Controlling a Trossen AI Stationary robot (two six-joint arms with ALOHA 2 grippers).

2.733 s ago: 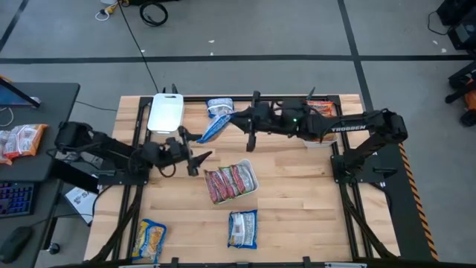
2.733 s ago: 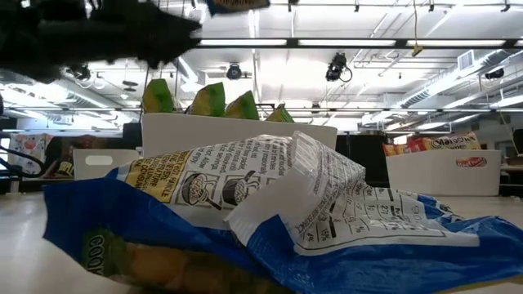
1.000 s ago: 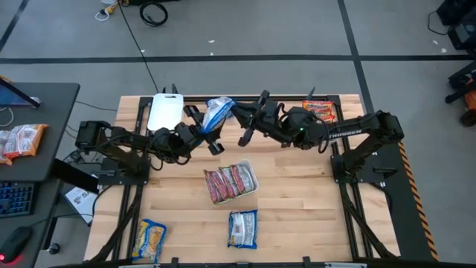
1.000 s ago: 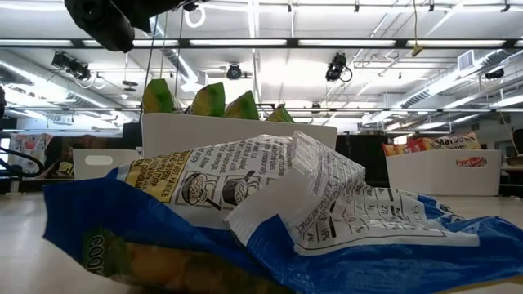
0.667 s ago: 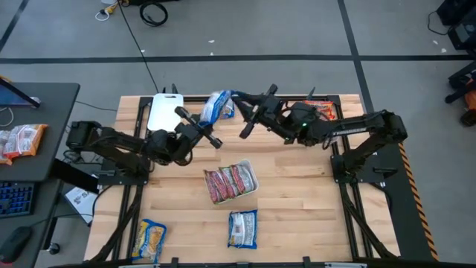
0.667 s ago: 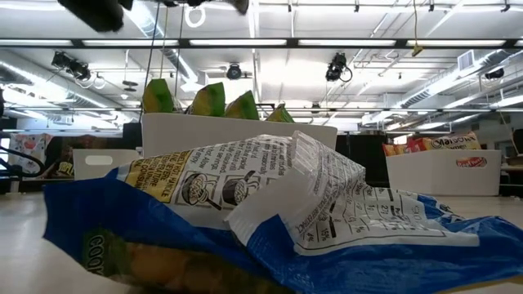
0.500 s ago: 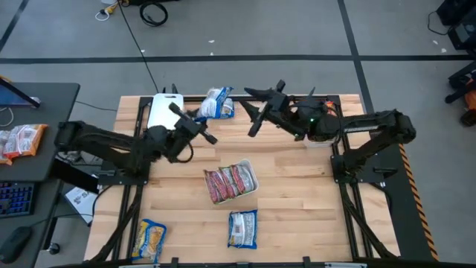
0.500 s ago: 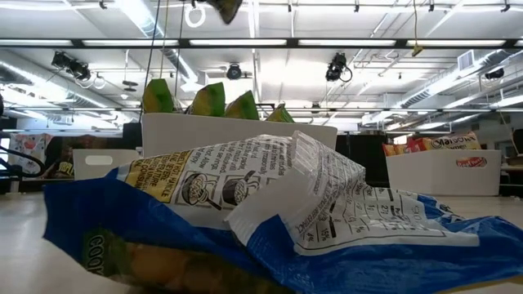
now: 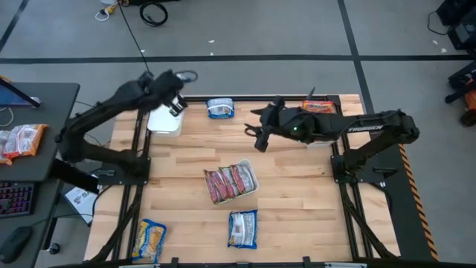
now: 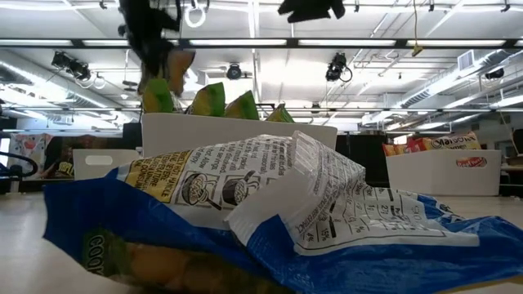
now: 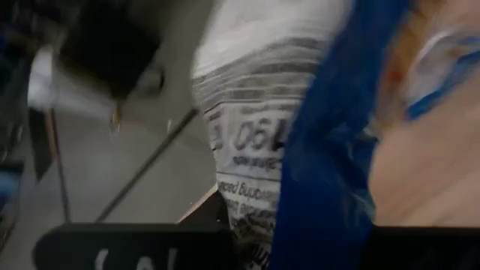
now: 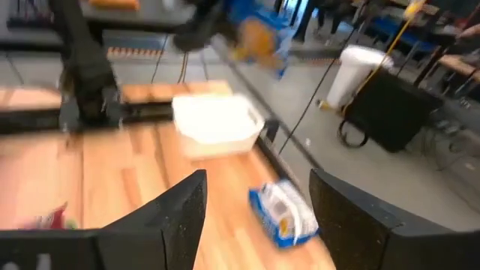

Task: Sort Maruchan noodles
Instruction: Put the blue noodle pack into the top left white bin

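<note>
Left end effector [image 9: 172, 93] holds a blue packet [image 12: 259, 34] above the white tray [image 9: 165, 119]; right end effector [image 9: 258, 128] partly open; four packets left loose on table [image 9: 297, 201].

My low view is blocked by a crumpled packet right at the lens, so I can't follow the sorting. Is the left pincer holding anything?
Observer: Yes, the left pincer is shut on a blue-and-white packet.
Operator: Where is it?
Observer: Raised above the white tray at the table's far left corner.
Operator: And the right one?
Observer: The right pincer is open and empty, near a second blue packet lying flat on the wood.
</note>
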